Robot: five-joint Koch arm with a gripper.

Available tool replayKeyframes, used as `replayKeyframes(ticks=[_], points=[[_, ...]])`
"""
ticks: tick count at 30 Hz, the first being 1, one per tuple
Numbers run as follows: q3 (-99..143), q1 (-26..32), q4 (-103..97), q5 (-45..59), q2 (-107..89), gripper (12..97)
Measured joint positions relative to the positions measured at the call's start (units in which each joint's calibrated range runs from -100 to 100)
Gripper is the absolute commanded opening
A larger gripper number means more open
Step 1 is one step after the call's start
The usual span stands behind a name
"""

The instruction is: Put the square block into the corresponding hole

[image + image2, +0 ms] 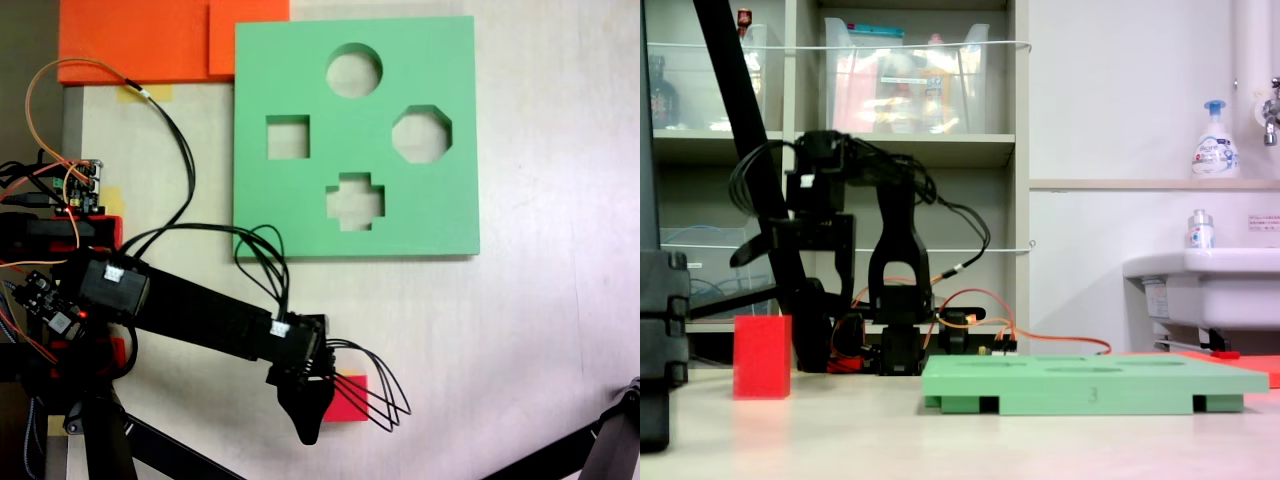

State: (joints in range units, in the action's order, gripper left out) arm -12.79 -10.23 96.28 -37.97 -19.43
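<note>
We see the arm reaching low, gripper (312, 425) above the block (350, 398); jaws unclear. Bare table separates block from board (300, 60).

The square block (352, 398) just beside the gripper (308, 425) is plain bright red. The gripper and arm (190, 305) are black, with black cables (375, 385). Well beyond the gripper, the foam board (440, 215) is flat mint green; its square hole (288, 138) shows the off-white surface (540, 330). Orange foam sheets (140, 40) lie farther off, and thin orange wires (45, 110) loop near the arm's base.
</note>
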Motion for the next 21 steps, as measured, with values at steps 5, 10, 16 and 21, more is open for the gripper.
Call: replayKeyframes(ticks=[5, 10, 16, 21], points=[[-4.61, -0.34, 0.0, 0.05, 7.39, 95.2], [-12.25, -0.83, 0.0, 0.1, 16.96, 95.2], [-13.42, -0.93, 0.0, 0.68, 24.49, 95.2], [-13.52, -1.03, -0.2, 1.03, 28.32, 95.2]])
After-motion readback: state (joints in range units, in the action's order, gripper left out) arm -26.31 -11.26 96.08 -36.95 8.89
